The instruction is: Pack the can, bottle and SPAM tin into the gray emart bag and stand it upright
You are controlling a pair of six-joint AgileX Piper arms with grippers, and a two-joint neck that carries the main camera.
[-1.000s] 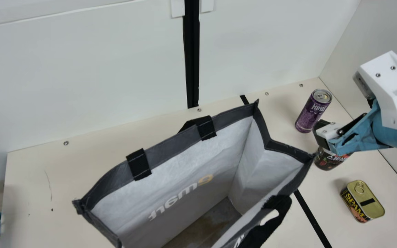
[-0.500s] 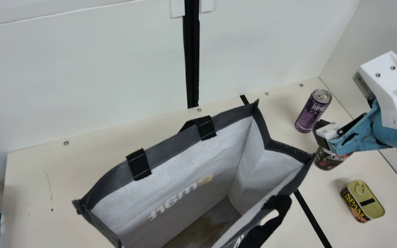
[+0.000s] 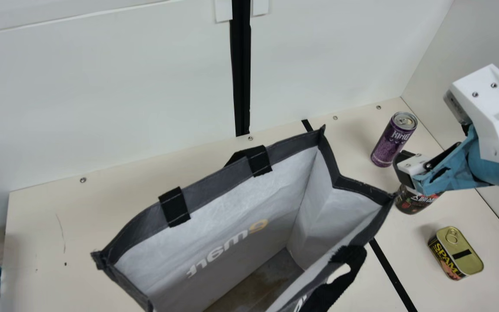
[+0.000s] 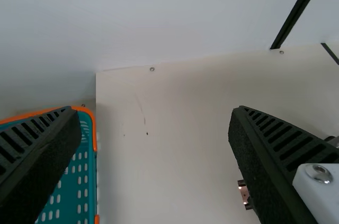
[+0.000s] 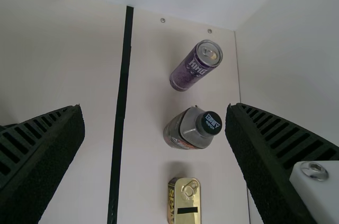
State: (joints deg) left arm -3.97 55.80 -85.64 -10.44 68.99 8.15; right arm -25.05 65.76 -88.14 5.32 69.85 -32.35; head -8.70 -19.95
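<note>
With the gray emart bag [image 3: 219, 178] standing open beside the spread, empty right fingers [image 5: 45, 152], and the left fingers [image 4: 280, 155] also wide and empty, all packing seems to remain: bottle [image 5: 186, 128] below the right ones, can [image 5: 192, 70] beyond them, SPAM tin [image 3: 458, 255] on their near side.

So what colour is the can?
The can is purple with a silver top, and it shows best in the main view.
</note>
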